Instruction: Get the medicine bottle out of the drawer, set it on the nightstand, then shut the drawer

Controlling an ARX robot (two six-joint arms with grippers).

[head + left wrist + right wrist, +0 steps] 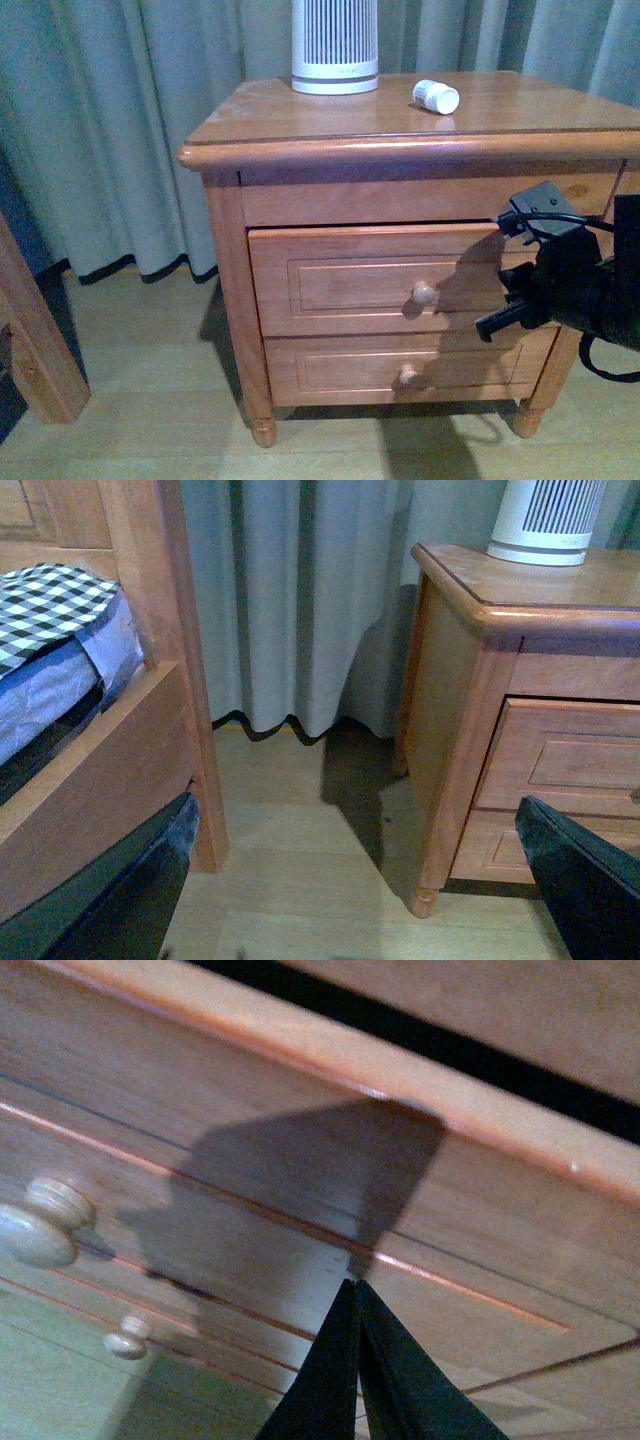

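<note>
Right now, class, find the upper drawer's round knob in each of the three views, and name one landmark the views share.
Front view: the knob sits at the middle of the upper drawer front, left of the right gripper.
Left wrist view: knob partly visible, cut off at the right edge.
Right wrist view: knob at the far left.
Shared landmark: the nightstand.

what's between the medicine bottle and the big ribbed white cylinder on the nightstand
Nothing: in the front view only bare nightstand top separates the medicine bottle from the ribbed cylinder.
</note>
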